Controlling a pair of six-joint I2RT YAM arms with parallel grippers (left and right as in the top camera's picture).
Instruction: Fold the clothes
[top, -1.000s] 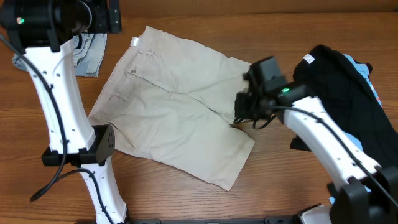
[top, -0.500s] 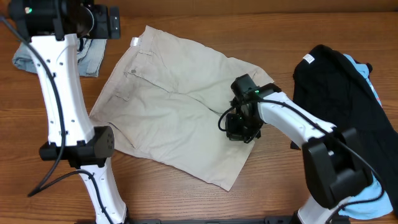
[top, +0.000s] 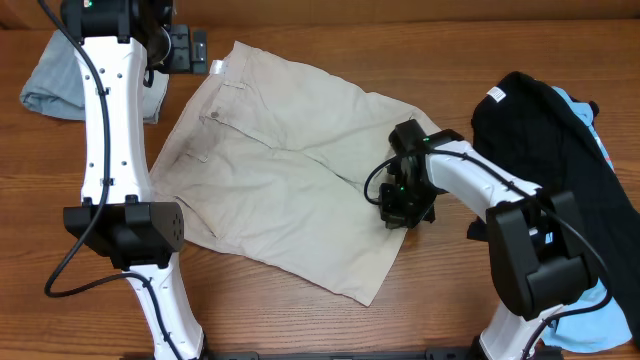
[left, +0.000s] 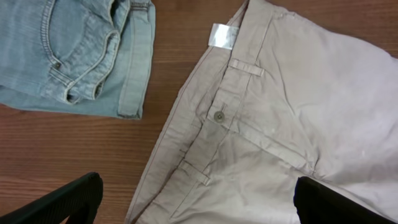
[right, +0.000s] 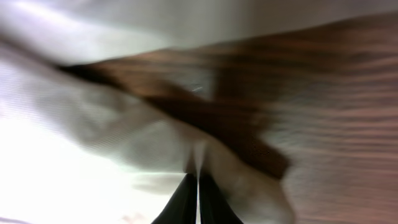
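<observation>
The beige khaki shorts lie spread flat mid-table, waistband to the far left, with a button and a white tag. My left gripper hovers above the waistband corner, and in its wrist view it is wide open with nothing between its fingers. My right gripper is down at the shorts' right leg edge. In the blurred right wrist view its fingertips are shut on a pinched ridge of the khaki cloth.
Folded light-blue denim shorts lie at the far left. A black garment lies over a sky-blue one at the right. Bare wood runs along the front edge.
My left arm has come down toward the khaki waistband. My right gripper came down onto the shorts' right edge, then shifted slightly right.
</observation>
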